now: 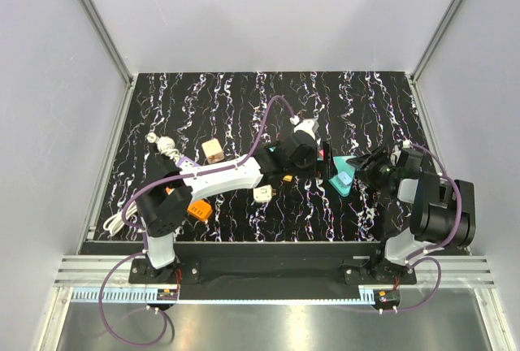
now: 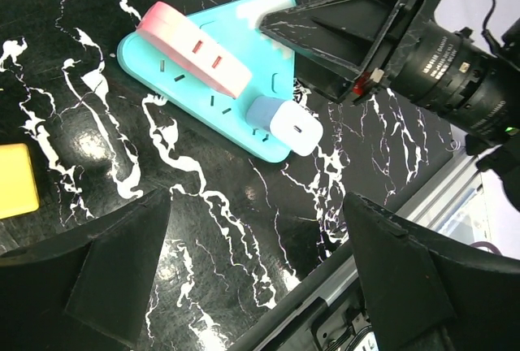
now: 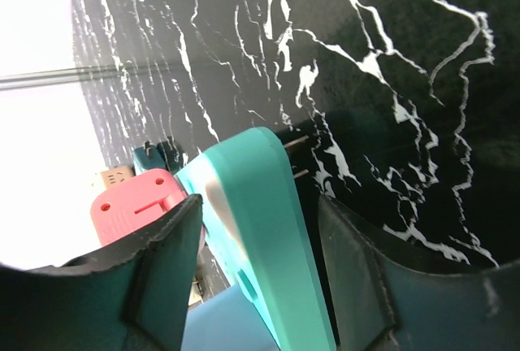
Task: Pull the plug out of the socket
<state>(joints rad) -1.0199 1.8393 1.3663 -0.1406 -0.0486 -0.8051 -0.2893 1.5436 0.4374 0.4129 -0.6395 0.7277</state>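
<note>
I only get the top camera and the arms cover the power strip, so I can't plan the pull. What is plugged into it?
Observer: On the left wrist camera, a white plug sits at one end of the teal power strip.
Operator: Anything else on it?
Observer: A pink adapter is seated further along.
Operator: Is the strip braced?
Observer: The right gripper straddles the strip, with a gap showing beside one finger.

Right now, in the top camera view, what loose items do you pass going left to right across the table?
White cable end, wooden block, white plug, small orange plug, teal power strip.
</note>
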